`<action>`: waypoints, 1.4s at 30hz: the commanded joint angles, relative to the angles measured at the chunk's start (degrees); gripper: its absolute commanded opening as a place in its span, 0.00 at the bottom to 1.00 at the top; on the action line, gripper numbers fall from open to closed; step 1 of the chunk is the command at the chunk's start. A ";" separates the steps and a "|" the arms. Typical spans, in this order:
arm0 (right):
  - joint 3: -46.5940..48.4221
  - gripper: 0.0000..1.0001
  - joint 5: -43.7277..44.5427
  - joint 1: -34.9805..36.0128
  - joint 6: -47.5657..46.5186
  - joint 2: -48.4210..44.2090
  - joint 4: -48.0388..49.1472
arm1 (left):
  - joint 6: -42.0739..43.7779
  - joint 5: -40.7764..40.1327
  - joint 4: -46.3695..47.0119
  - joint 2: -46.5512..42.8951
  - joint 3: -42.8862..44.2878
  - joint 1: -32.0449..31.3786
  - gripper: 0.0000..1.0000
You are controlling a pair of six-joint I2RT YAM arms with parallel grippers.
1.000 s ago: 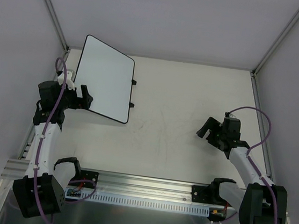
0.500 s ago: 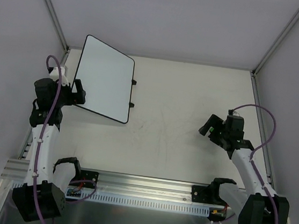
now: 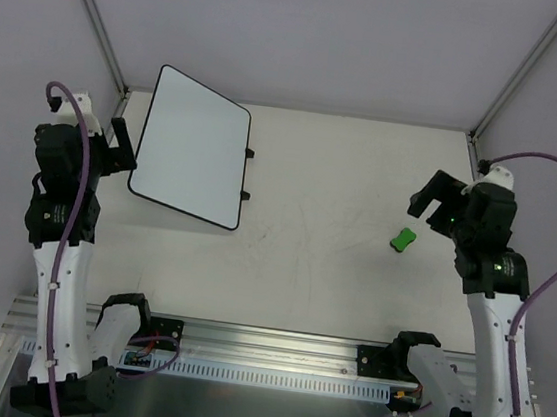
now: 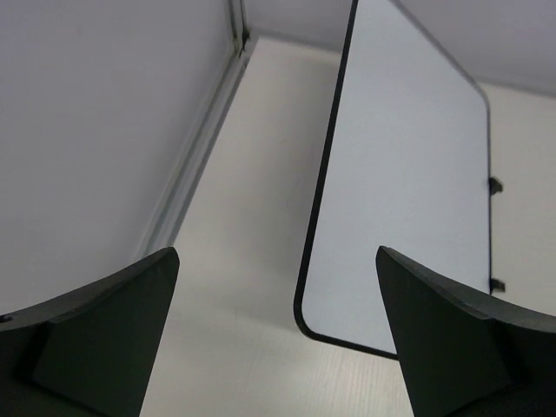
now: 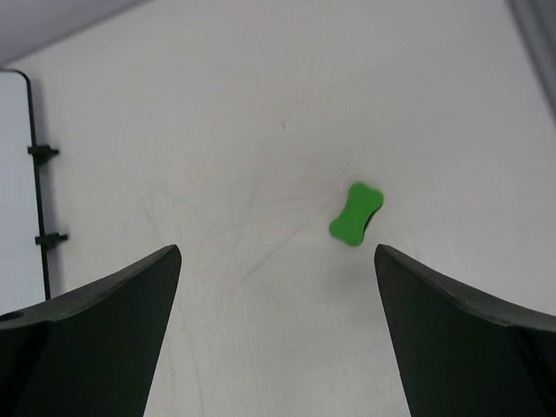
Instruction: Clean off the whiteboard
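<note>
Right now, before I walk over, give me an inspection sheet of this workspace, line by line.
Surface: white table, faint scuffs mid-table.
Job's things: whiteboard far left, face blank, no writing seen; small green eraser lying at right, nothing touching it.
Clutter: nothing seen.
Grippers: left arm jaws open, empty, beside the board's left edge, apart from it; right arm jaws open, empty, raised near the eraser.
Cables: left cable and right cable, purple, looping off the wrists.
Surroundings: grey walls; metal rail at near edge.

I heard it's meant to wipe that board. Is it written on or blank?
Blank. The whiteboard shows a plain white face with no marks, in both the top view and the left wrist view.
</note>
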 commanded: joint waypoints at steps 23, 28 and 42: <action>42.68 0.99 15.86 12.47 -30.16 -12.58 -2.49 | -1.26 6.50 -6.00 -12.08 39.36 -11.38 0.99; 41.27 0.99 17.36 13.08 -31.93 -14.08 -0.90 | 0.76 2.29 -6.00 -13.40 41.64 -12.36 0.99; 41.45 0.99 16.57 14.22 -31.84 -12.76 -0.02 | 1.81 0.08 -5.83 -13.49 40.95 -14.64 0.99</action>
